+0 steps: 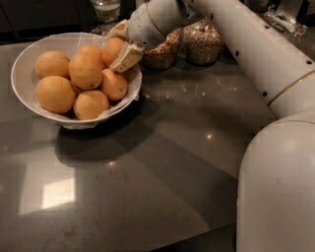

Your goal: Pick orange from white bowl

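The white bowl (22, 64) stands at the back left of the dark table with several oranges in it. My gripper (111, 53) reaches down over the bowl's back right rim. Its two cream fingers (127, 56) sit on either side of the orange (111, 48), a deep orange fruit at the back right of the pile. The jaws are closed against its sides. The orange still rests among the others in the bowl. A crinkled white lining (83, 125) shows at the bowl's front edge.
Two glass jars of grain (202, 42) stand right behind the gripper at the table's back edge, and another glass jar (106, 10) stands behind the bowl. My white arm (256, 59) crosses the right side. The dark tabletop (147, 187) stretches in front.
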